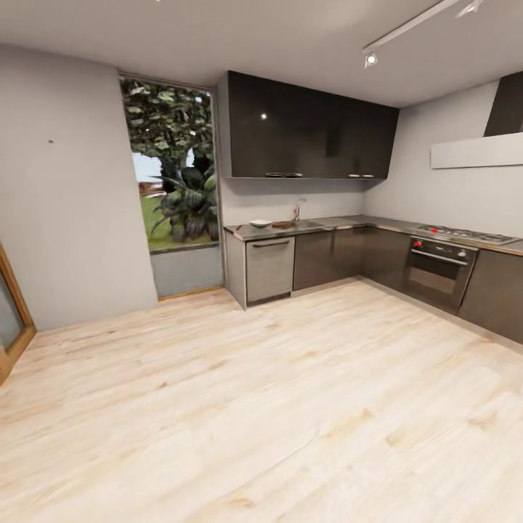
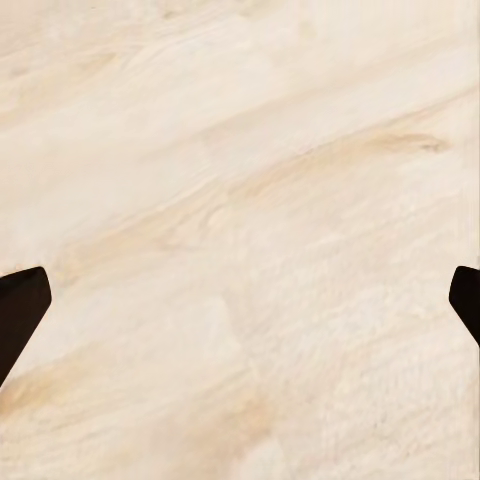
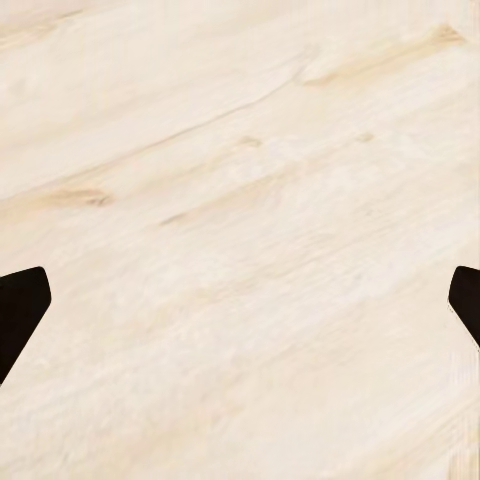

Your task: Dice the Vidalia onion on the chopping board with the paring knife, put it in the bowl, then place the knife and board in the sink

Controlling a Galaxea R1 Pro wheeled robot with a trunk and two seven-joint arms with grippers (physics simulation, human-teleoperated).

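Across the room in the head view, the grey countertop (image 1: 319,226) runs along the far wall. On it sit the white bowl (image 1: 260,224) and, just right of it, the dark chopping board (image 1: 283,224). The chrome tap (image 1: 298,209) marks the sink (image 1: 311,222); its inside is hidden from here, and so is the Vidalia onion. The paring knife is too small to make out. My left gripper (image 2: 240,310) hangs open over bare floor, its dark fingertips (image 2: 20,310) far apart. My right gripper (image 3: 240,310) is open the same way over the floor.
Pale wooden floor (image 1: 261,407) stretches between me and the cabinets. A tall window (image 1: 174,181) is left of the counter, dark wall cabinets (image 1: 305,131) hang above it, and an oven with hob (image 1: 443,261) stands at the right. A wooden door frame (image 1: 11,319) is at the far left.
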